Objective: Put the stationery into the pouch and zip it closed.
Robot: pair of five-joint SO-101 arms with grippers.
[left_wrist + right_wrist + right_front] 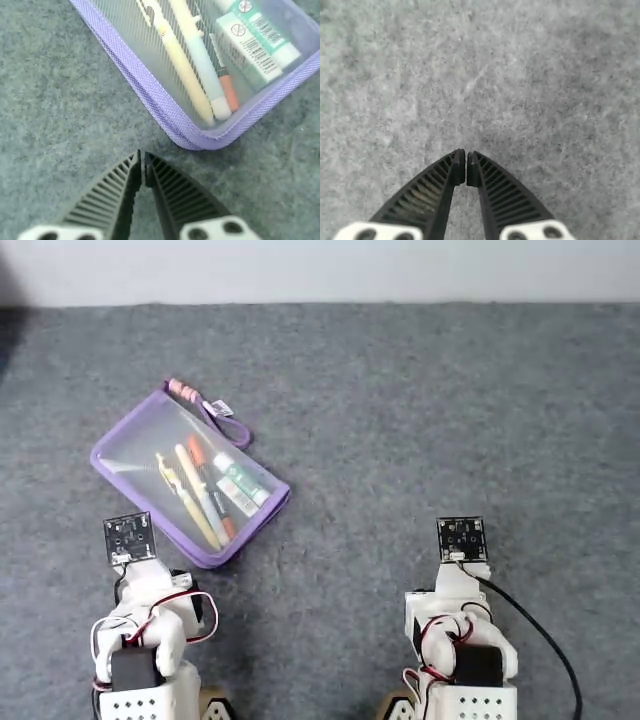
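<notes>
High view: purple-edged clear pouch (130, 455) lies left of centre on grey felt (420, 420), just ahead of the left arm. Pens (200, 498) and a green-white box (240, 486) are inside; the zip seems closed.
Left wrist: left gripper (142, 162) pinched together, empty, tips near the pouch corner. The box carries a barcode label (260, 37), print unreadable.
Right wrist: right gripper (466, 160) closed, empty, over bare felt.

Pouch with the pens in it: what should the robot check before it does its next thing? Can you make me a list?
1. Pens inside the pouch: ok.
2. Green-and-white packs inside too: ok.
3. Zip closed all the way: cannot tell; the pink pull sits at the pouch's far corner.
4. Left gripper shut and empty, just short of the pouch: ok.
5. Right gripper shut and empty over the grey mat: ok.
</notes>
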